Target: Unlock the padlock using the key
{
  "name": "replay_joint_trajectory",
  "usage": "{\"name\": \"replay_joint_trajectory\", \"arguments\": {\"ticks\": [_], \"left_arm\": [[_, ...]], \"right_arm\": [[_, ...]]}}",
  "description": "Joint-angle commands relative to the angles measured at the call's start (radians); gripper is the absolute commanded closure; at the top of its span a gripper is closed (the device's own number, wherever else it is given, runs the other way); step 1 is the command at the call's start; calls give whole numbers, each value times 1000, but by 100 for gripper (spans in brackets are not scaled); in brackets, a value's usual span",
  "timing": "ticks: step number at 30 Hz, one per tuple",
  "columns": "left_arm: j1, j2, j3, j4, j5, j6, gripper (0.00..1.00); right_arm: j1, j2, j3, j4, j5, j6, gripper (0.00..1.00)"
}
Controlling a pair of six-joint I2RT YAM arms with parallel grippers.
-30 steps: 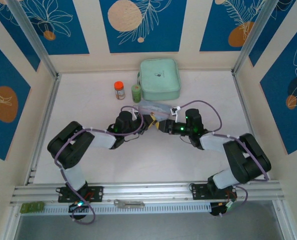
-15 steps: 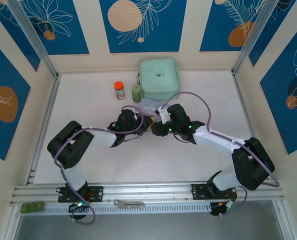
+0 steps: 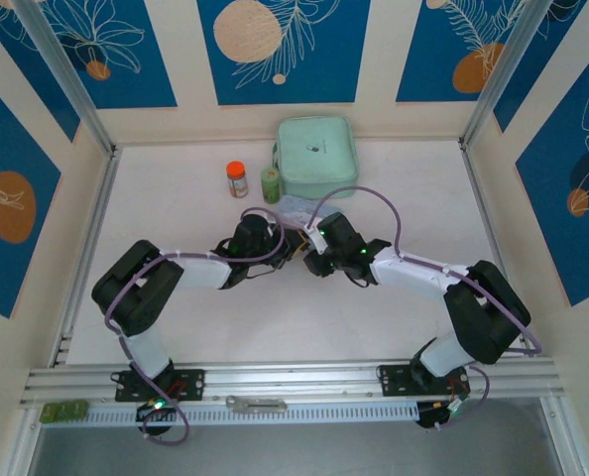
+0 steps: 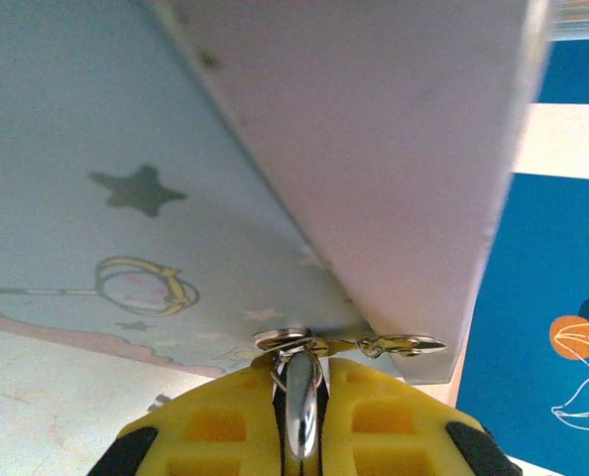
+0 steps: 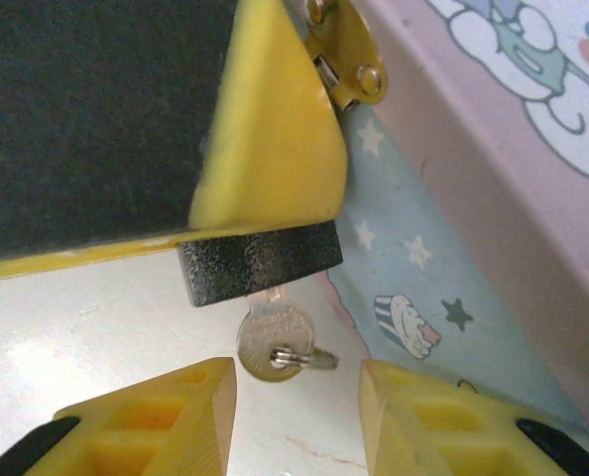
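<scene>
Jaws of the right gripper [image 5: 294,385] stand apart, empty — the tiny grey metal key [image 5: 272,344] hangs just beyond them at 12 o'clock, long axis 12-to-6, shank up in the small dark metal padlock [image 5: 260,263], which the left gripper [image 4: 301,377] holds clenched.

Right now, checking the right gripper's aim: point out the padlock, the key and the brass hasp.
padlock [image 5: 260,264]: right wrist view, dark body.
key [image 5: 266,335]: right wrist view, round head.
brass hasp [image 5: 349,52]: right wrist view, its plate.
</scene>
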Motion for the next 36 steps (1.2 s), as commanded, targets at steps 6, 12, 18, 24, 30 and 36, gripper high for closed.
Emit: {"name": "replay_joint_trajectory", "arguments": {"ticks": [6,12,18,24,30,36], "left_arm": [[4,-45,25,28,28,2,100],[-2,-44,27,41,42,-16,100],[-3,-44,29,67,56,-33,100],[2,-34,27,107,99,7,100],[8,-11,-2,236,182,67,100],[10,6,-3,275,253,128,100]], "right_arm": [[36,22,16,140,103,-45,66],[45,47,0,199,118,-49,81],[50,87,4,176,116,-59,100],[-92,50,22,127,-320,61,100],[-303,163,93,121,-926,213,100],[-330,212,98,147,-990,244,100]]}}
